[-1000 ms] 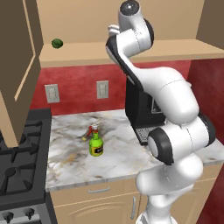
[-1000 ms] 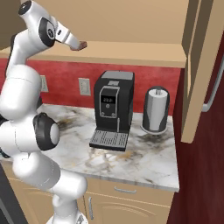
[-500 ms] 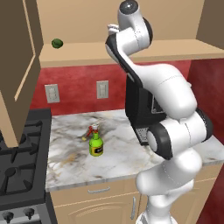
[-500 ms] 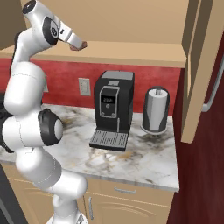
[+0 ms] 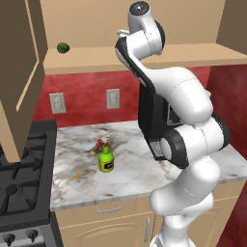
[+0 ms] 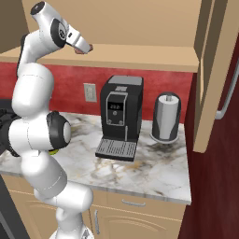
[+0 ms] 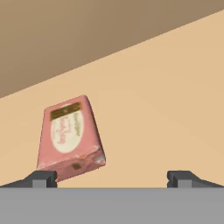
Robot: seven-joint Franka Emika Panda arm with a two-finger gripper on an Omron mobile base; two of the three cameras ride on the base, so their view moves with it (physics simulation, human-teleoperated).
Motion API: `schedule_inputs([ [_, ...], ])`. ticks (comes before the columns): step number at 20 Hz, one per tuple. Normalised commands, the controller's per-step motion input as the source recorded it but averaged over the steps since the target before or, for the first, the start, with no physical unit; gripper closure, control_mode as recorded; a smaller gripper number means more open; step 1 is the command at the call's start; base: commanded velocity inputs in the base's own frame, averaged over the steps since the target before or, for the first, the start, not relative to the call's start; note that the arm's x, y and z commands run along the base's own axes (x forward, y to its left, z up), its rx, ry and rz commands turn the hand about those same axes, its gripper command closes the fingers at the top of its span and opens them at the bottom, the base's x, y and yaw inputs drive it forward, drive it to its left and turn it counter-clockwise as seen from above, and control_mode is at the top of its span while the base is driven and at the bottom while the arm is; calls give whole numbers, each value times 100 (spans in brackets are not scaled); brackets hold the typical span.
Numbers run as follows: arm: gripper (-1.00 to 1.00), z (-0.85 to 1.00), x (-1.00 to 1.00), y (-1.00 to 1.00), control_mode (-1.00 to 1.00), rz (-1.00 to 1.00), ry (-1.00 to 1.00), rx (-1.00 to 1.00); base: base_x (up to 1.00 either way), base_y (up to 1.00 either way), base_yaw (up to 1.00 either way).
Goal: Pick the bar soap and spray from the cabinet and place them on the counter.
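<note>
The bar soap (image 7: pixel 68 136), a pink block with a pale oval label, lies flat on the tan shelf of the cabinet (image 7: pixel 166 109), just ahead of my left fingertip. My gripper (image 7: pixel 111 178) is open, with nothing between its wide-set fingertips. In the right base view the gripper (image 6: pixel 87 47) reaches onto the cabinet (image 6: pixel 140 55) shelf. The spray (image 5: pixel 105 155), a green bottle with a black label and red trigger, stands upright on the marble counter (image 5: pixel 125 181). The arm hides the hand in the left base view.
A small dark green ball (image 5: pixel 62 47) rests on the shelf's left end. A black coffee machine (image 6: pixel 120 116) and a grey canister (image 6: pixel 166 116) stand on the counter. The black stove (image 5: pixel 21 188) lies left. An open cabinet door (image 6: pixel 219 74) hangs at the right.
The arm has reached a little further forward over the shelf edge. The spray has not moved.
</note>
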Motion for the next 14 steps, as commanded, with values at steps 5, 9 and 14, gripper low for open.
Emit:
schedule_inputs([
  [5,-100,-16,24,0,-100,0,7,0,0,0,0],
  [9,-100,-8,28,0,-100,0,5,0,0,0,0],
  [14,-100,0,3,0,-100,0,2,0,0,0,0],
])
